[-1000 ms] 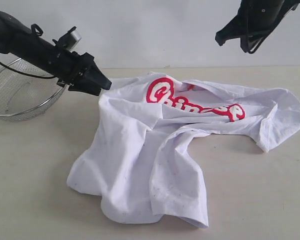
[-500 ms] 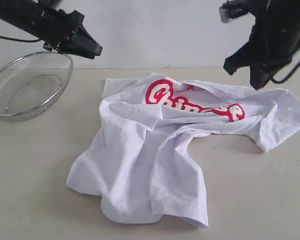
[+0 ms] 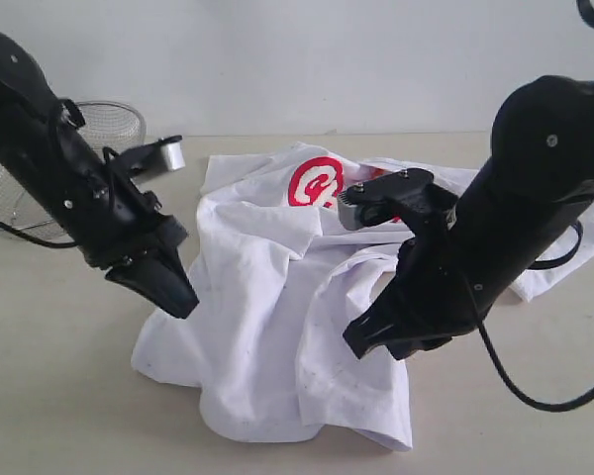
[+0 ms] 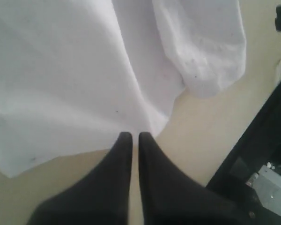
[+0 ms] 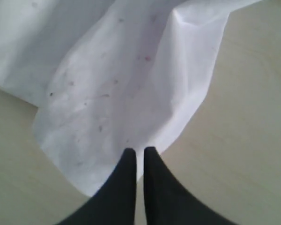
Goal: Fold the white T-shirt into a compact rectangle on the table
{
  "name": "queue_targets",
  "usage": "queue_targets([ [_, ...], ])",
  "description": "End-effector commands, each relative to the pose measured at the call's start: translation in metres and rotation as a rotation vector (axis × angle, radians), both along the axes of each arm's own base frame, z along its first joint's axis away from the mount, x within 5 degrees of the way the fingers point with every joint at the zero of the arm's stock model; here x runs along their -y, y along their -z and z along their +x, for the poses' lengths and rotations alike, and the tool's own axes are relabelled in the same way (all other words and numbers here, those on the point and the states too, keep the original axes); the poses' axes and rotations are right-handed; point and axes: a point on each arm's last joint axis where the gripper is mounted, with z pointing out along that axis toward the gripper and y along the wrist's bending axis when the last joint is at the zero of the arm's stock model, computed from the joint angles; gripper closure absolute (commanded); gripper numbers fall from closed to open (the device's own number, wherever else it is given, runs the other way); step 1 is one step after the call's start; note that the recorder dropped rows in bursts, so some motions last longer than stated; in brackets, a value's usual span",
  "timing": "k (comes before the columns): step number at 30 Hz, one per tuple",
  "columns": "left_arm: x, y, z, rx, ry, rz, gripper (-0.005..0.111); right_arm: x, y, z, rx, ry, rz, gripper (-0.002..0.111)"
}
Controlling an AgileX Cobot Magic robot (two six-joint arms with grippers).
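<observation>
Robot test bench, the kind found in a research lab rather than a home. A black jointed left arm (image 3: 59, 188) and a matching right arm (image 3: 520, 208) lean over a wide, bare beige table (image 3: 59, 396). A thin black cable (image 3: 552, 407) loops from the right arm. Behind the table stands a plain pale wall (image 3: 307, 59). The only props are a crumpled white T-shirt (image 3: 267, 327) in the middle and a wire-mesh basket (image 3: 119, 117) at the far left.

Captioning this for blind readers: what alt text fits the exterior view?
A crumpled white T-shirt lies on a beige table; the black left gripper points down at its left edge, the right gripper at its front right part. A wire basket stands far left.
</observation>
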Motion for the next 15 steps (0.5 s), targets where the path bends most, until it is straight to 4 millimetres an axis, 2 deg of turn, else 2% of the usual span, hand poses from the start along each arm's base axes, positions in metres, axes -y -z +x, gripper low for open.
queue_targets([
  [1, 0.015, 0.020, -0.008, 0.026, -0.010, 0.016, 0.102, -0.004, 0.016, 0.008, 0.008, 0.013, 0.002, 0.109],
  [5, 0.019, 0.050, 0.002, 0.028, -0.073, 0.052, 0.102, -0.007, 0.043, 0.016, -0.035, 0.021, -0.026, 0.109],
  [12, 0.018, 0.073, 0.010, 0.038, -0.115, 0.083, 0.102, -0.008, 0.071, 0.019, -0.112, 0.019, -0.064, 0.109],
  [15, 0.018, 0.076, 0.010, 0.031, -0.115, 0.085, 0.102, -0.007, 0.083, 0.016, -0.180, 0.019, -0.089, 0.109],
])
